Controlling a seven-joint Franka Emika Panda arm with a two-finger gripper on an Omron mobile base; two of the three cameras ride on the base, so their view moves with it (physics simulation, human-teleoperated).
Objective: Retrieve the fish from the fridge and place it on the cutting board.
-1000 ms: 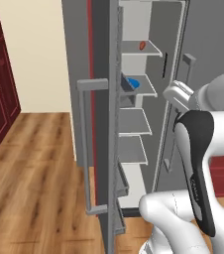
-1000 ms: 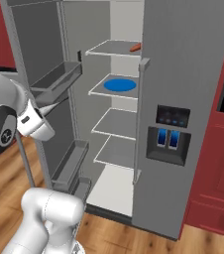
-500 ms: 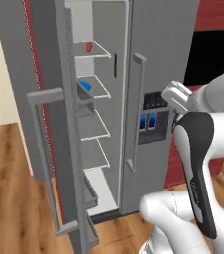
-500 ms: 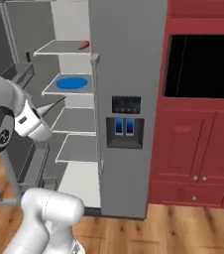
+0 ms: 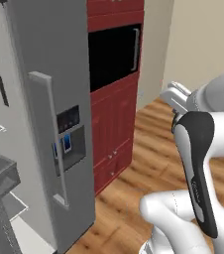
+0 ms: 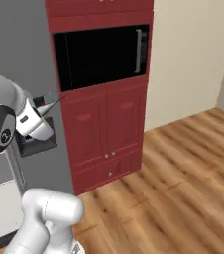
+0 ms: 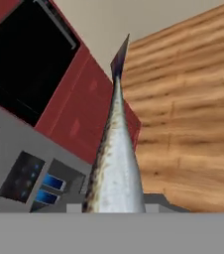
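Hand view: fish (image 7: 115, 163) clamped in the gripper (image 7: 115, 208), tail pointing away, beside the fridge (image 5: 49, 99). Long, tapering, probably slick; grip looks near the thick end, fingertips hidden.

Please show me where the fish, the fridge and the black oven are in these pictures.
fish (image 7: 115, 163): hand view, on its silver body.
fridge (image 5: 44, 49): left base view, on the closed grey door.
oven (image 6: 99, 54): right base view, on the dark glass front.
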